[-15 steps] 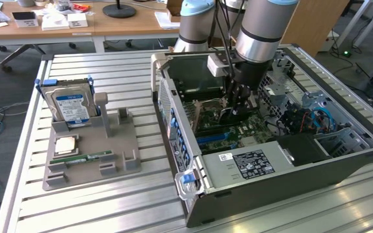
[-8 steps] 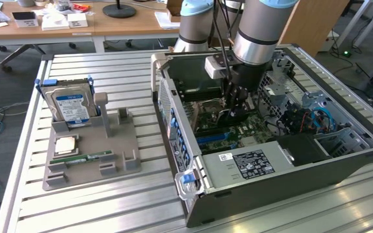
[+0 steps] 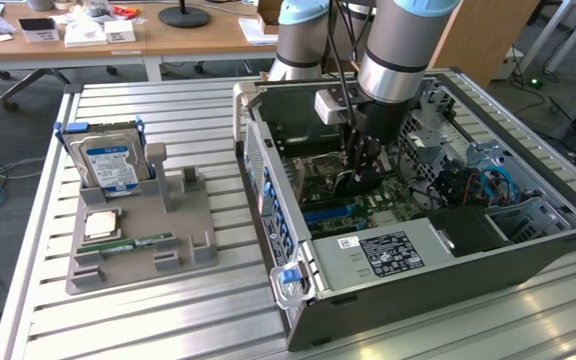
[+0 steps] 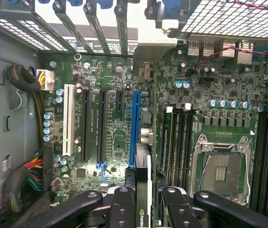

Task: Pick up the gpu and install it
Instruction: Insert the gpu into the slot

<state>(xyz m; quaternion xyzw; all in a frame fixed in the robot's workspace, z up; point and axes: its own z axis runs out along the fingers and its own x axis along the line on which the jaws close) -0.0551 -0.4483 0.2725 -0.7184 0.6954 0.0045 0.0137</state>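
Toward the exterior view's left, on the ribbed aluminium table (image 3: 168, 330), I see the grey moulded holder (image 3: 198, 225) with the silver, blue-labelled hard drive (image 3: 108, 166) standing upright, a square processor (image 3: 102, 223) lying flat and 1 narrow green RAM stick (image 3: 140, 244) beside it. The upright slots near its middle stand bare, so I judge the pickup done. At the centre of that view the arm reaches down into the open steel computer case (image 3: 438, 300), its black gripper (image 3: 365, 171) low over the green motherboard (image 3: 388, 199). From the wrist view, the gripper (image 4: 147, 197) has its 2 matte black fingers (image 4: 122, 209) drawn in most of the way, pinching the gpu (image 4: 144, 171), a thin flat card seen edge-on, pale along its edge, with a glossy dark face bearing a green logo. It hangs just beside the long blue slot (image 4: 134, 128), parallel to it, with 3 black slots (image 4: 85, 126) and 1 white slot (image 4: 68, 118) further off. Whether the card's edge has entered the slot I cannot tell. I judge the seating unfinished, since the card is not yet released.
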